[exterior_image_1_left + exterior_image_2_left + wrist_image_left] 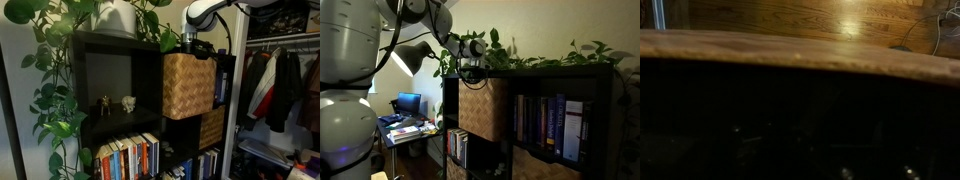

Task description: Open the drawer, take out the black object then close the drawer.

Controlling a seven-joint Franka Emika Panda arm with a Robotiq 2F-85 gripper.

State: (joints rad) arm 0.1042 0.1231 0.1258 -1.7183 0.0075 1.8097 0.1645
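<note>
The drawer is a light tan woven wicker bin, in both exterior views (186, 86) (483, 108), in a top cubby of the black shelf (120, 42). It seems to stick out a little from the shelf front. My gripper (198, 48) (472, 72) hangs right at the bin's top rim, pointing down. The wrist view shows a tan woven rim (790, 48) with wooden floor beyond it and near blackness below. No black object can be made out in that dark. The fingers are lost in the dark too, and nothing appears held.
A darker, smaller woven basket (212, 127) (548, 165) sits one cubby lower. Books (128, 157) (550, 122) fill other cubbies. Two small figurines (128, 102) stand in the neighbouring cubby. Trailing plants (55, 70) (545, 55) top the shelf. Hanging clothes (275, 85) and a desk with monitor (408, 103) flank it.
</note>
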